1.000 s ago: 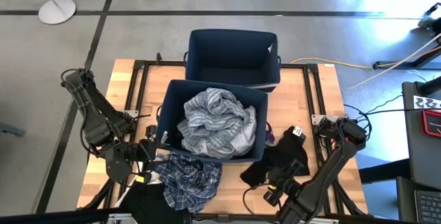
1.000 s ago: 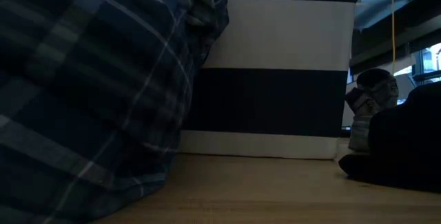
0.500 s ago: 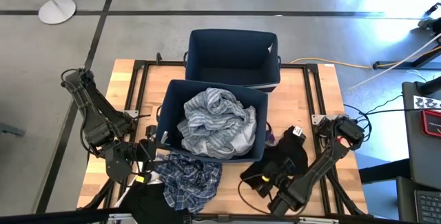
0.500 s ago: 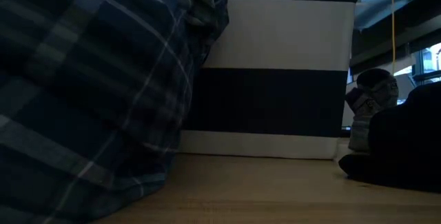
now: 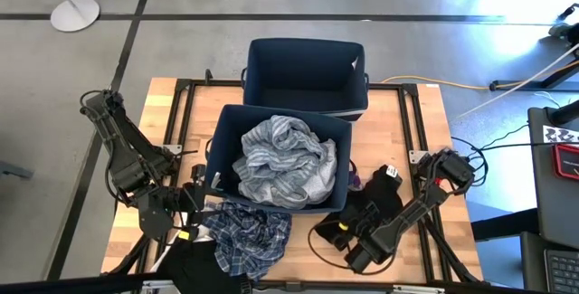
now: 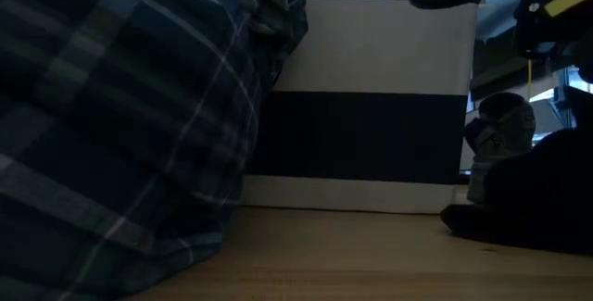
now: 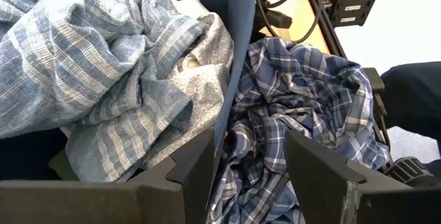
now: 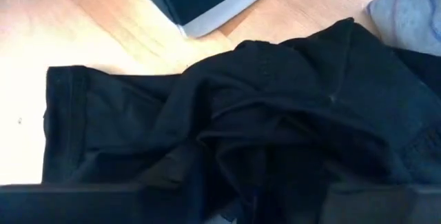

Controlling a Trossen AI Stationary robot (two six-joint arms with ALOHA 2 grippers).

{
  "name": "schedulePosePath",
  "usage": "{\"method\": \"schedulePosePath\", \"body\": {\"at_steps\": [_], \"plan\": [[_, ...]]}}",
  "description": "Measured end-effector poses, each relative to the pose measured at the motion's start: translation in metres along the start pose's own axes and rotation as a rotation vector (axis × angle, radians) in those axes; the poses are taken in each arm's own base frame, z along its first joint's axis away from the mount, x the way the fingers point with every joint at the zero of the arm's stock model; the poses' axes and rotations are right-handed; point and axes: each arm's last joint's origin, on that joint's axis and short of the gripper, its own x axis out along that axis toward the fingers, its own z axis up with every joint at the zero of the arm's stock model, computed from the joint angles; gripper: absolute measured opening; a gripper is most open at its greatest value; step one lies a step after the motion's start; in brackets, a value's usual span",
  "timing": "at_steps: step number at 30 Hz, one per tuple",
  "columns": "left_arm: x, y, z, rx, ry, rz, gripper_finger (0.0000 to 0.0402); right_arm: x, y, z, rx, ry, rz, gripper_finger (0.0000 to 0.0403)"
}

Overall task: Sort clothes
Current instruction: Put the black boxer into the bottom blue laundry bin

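Striped grey-blue shirt (image 5: 282, 156) and a white patterned piece (image 7: 185, 78) are already in the near bin (image 5: 223, 122); far bin (image 5: 303, 59) looks empty from above. So sorting is partly done, maybe a third by my read.

Left on the counter (image 5: 412, 122):
- plaid shirt (image 5: 249, 232), bunched just outside the near bin's front wall
- black garment (image 5: 373, 205), to the right of that bin
- a small grey piece (image 6: 500, 125) behind the black one, beside the bin
- something dark at the front edge under the plaid, can't tell what

A bit of an olive item is visible in the near bin, under the striped shirt.

Right hand (image 5: 339, 232) is low over the black garment's near edge. Its wrist view is filled with black cloth; fingers part open and closing on it. Likely the current step is picking this one up.

Left hand (image 7: 251, 165) waits at the near bin's front corner, fingers parted, straddling the bin wall with plaid shirt on one side and striped shirt on the other, holding nothing.
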Motion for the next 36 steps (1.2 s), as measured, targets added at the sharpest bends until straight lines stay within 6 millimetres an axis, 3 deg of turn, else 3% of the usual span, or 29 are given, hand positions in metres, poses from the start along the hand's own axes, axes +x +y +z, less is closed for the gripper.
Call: {"method": "schedulePosePath", "body": {"at_steps": [7,13,19,24,36], "plan": [[0.000,0.000,0.000,0.000,0.000,0.000,0.0166,-0.010,0.004,0.001,-0.074,0.011,-0.004,0.0015],[0.000,0.000,0.000,0.000,0.000,0.000,0.0166,-0.047,0.013,0.012,-0.141,-0.040,-0.051,0.0032],[0.000,0.000,0.000,0.000,0.000,0.000,0.0166,-0.094,0.022,0.030,-0.185,-0.059,-0.056,0.0011],[0.000,0.000,0.000,0.000,0.000,0.000,0.0166,-0.131,0.028,0.045,-0.206,-0.076,-0.014,0.0017],[0.000,0.000,0.000,0.000,0.000,0.000,0.0166,-0.179,0.035,0.069,-0.239,-0.022,0.118,0.0019]]}}
